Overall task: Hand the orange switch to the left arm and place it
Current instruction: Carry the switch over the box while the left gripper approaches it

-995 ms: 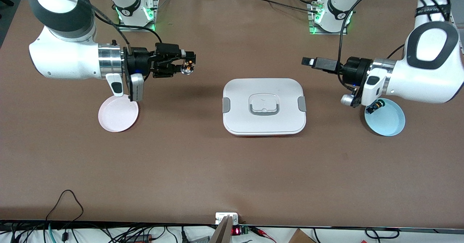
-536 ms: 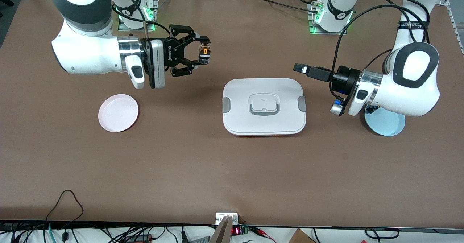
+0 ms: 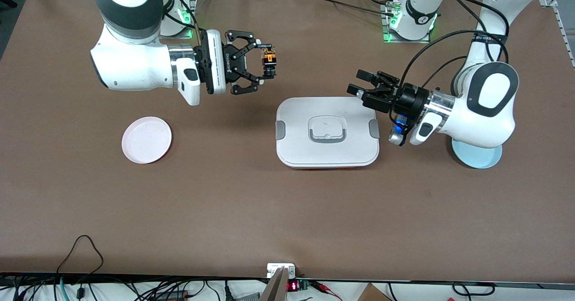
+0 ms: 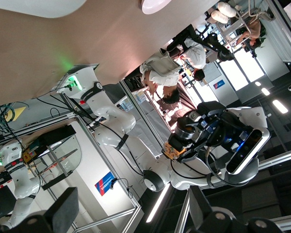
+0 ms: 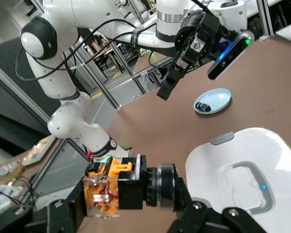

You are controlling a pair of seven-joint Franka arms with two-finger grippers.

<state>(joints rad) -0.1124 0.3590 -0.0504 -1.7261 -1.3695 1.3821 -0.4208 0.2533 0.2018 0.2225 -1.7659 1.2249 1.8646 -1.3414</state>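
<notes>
My right gripper (image 3: 265,63) is shut on the orange switch (image 3: 269,61), held in the air over bare table between the pink plate and the box (image 3: 327,131). In the right wrist view the orange switch (image 5: 120,190) lies crosswise between the fingers, orange block at one end and black cylinder at the other. My left gripper (image 3: 358,82) hangs open and holds nothing, over the box's corner at the left arm's end. It points toward the right arm. The left wrist view shows its fingers (image 4: 63,213) wide apart and the orange switch (image 4: 172,151) farther off.
A pink plate (image 3: 146,146) lies toward the right arm's end. A light blue plate (image 3: 477,156), partly under the left arm, lies toward the left arm's end. The right wrist view shows a small dark switch (image 5: 202,106) in the light blue plate (image 5: 218,97).
The right arm carried the orange switch toward the box and turned its wrist. The left arm swung from over the blue plate toward the box, its gripper turning so both fingers show.
</notes>
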